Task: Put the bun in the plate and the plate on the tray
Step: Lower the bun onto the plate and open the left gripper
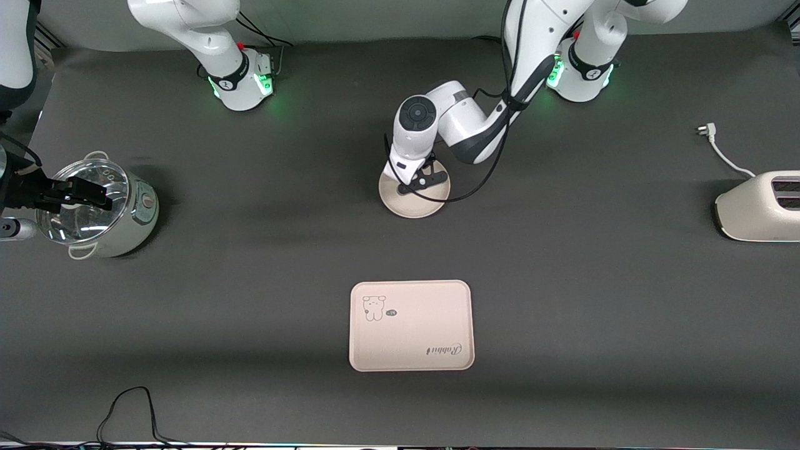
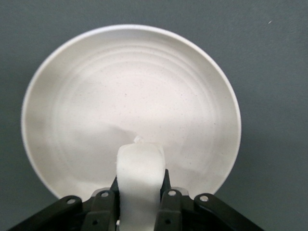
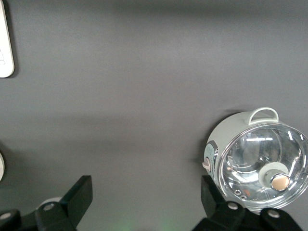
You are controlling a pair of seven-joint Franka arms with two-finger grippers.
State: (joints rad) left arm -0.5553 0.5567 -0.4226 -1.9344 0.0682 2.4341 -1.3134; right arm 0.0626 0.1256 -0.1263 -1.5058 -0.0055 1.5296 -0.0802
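My left gripper (image 2: 140, 182) is shut on the bun (image 2: 140, 166), a small cream-white block that stands out past its fingertips. It hangs low over the round cream plate (image 2: 130, 86), toward one side of the dish. In the front view the left gripper (image 1: 417, 181) covers part of the plate (image 1: 406, 205), which lies mid-table near the arms' bases, and the bun is hidden there. The rectangular tray (image 1: 410, 325) with its cartoon animal and "Rabbit" script lies bare, nearer to the front camera than the plate. My right gripper (image 3: 146, 197) is open and holds nothing.
A pot with a glass lid (image 1: 100, 209) stands at the right arm's end of the table, with the right gripper (image 1: 94, 194) waiting over it. A cream toaster (image 1: 759, 209) and its loose plug (image 1: 706, 130) lie at the left arm's end. Cables (image 1: 131, 412) trail along the front edge.
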